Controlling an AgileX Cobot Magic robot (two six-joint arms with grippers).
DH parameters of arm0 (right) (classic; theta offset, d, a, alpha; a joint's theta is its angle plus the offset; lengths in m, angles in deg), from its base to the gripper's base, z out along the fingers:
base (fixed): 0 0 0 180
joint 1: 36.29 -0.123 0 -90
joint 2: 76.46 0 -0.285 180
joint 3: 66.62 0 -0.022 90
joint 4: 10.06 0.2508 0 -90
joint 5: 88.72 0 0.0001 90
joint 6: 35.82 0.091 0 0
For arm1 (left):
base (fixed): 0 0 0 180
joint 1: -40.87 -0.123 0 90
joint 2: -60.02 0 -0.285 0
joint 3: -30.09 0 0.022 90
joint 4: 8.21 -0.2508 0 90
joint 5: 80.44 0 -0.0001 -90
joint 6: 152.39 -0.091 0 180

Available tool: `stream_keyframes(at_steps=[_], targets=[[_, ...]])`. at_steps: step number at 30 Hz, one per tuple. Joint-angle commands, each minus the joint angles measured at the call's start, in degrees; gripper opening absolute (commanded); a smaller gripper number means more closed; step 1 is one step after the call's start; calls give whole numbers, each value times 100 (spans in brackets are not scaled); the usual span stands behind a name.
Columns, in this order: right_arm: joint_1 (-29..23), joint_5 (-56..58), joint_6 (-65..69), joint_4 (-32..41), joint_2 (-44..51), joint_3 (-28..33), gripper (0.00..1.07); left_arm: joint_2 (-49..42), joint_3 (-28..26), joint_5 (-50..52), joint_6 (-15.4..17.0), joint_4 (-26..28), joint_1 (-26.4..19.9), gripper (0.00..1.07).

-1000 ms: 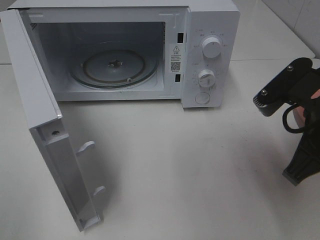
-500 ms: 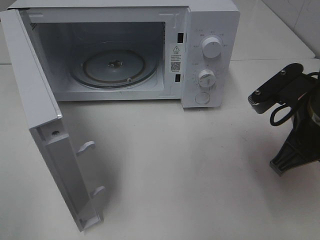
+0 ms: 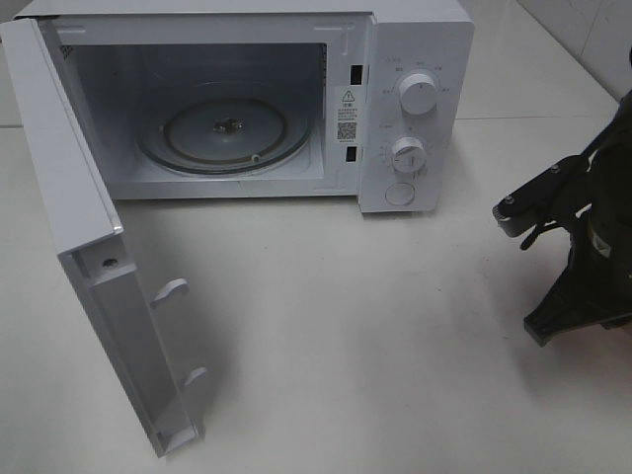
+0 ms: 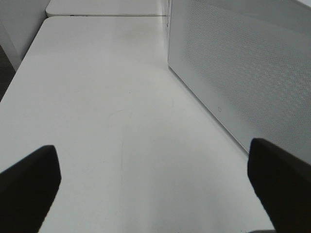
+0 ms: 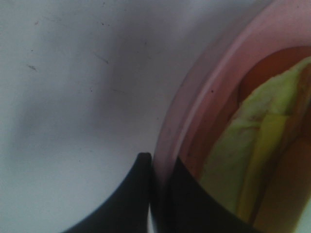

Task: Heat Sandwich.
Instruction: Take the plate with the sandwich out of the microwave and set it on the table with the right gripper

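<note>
Pink plate rim (image 5: 194, 107) is what your right pincer (image 5: 158, 167) is clenched on, one finger outside the rim and one inside. On that plate lies the sandwich (image 5: 252, 160), showing yellow-green filling, close by the pincer. Your left pincer (image 4: 155, 179) is released, fingers spread wide above the white surface (image 4: 107, 111) beside the microwave (image 3: 395, 99), whose door (image 3: 89, 247) stands open.
</note>
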Motion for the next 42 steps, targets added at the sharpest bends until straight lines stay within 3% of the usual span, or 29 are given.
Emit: stream_keyframes(at_steps=[1,14,21,30,36,42], targets=[[166,-195,74,-206,-235,-23,5,-126,29,34,-6,11,-23,103],[504,-395,292,-481,-1129,-361,5,-126,29,34,-6,11,-23,103],[504,-378,590,-607,-1748,-819,5,-126,29,34,-6,11,-23,103],[504,-435,710,-602,-1954,-951,7,-126,29,34,-6,11,-23,103],[504,-395,716,-596,-1954,-951,13,-126,29,34,-6,11,-23,103],[504,-395,716,-596,-1948,-951,28,-126,29,34,-6,11,-23,103]])
